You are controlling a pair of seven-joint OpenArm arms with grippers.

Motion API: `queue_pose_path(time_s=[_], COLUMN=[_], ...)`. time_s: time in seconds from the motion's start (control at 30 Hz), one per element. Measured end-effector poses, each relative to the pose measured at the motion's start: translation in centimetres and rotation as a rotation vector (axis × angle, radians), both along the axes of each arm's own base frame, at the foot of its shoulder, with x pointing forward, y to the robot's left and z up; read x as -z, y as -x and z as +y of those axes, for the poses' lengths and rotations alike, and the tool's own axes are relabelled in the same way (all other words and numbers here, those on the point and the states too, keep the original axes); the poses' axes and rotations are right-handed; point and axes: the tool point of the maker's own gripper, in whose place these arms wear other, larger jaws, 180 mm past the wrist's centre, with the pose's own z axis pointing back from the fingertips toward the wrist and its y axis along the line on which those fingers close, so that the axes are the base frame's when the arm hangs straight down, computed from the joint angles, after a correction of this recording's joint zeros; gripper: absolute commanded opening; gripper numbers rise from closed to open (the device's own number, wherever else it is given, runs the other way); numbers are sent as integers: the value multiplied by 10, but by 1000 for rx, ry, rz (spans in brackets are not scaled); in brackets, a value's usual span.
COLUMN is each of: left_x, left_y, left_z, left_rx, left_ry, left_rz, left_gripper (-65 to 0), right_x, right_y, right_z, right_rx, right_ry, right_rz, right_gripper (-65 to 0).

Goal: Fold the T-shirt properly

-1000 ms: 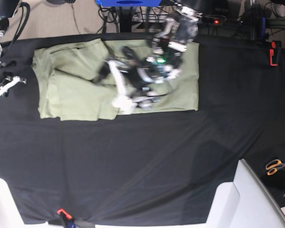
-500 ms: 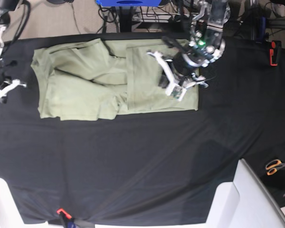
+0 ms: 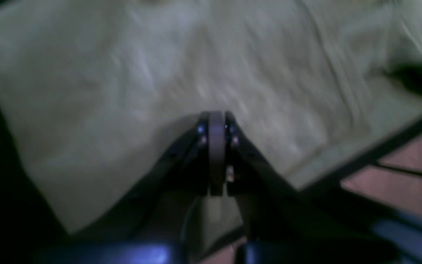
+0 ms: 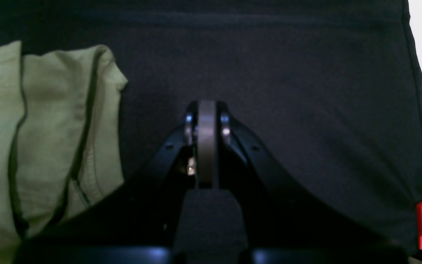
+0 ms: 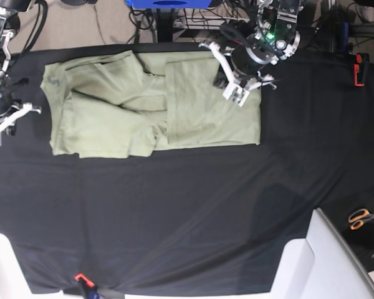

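One shirt (image 5: 112,128) lay on one black cloth (image 5: 174,218); two pincers, left (image 3: 216,121) and right (image 4: 207,110), were closed, both empty.

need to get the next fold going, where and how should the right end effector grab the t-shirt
Best bet is the loose end of the T-shirt on the base view's left, at its outer edge, with the right end effector coming from that outer side. That edge lies exposed beside the black cloth, and its raised folds should give the tips something to pinch.
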Motion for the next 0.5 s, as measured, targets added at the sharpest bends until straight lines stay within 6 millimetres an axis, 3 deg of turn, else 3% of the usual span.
queue_pose_path(time_s=[0.17, 0.3, 0.5], left_x=[19, 25, 9], left_y=[5, 14, 33], left_z=[29, 33, 37], left_rx=[-118, -147, -116], left_ry=[27, 54, -32], left_rz=[-10, -13, 16], left_gripper=[-650, -650, -650], right_x=[0, 1, 0], right_y=[1, 2, 0], right_z=[-1, -1, -1], right_rx=[4, 4, 2], right_ry=[1, 1, 0], right_rz=[-1, 4, -1], right_gripper=[-626, -626, -626])
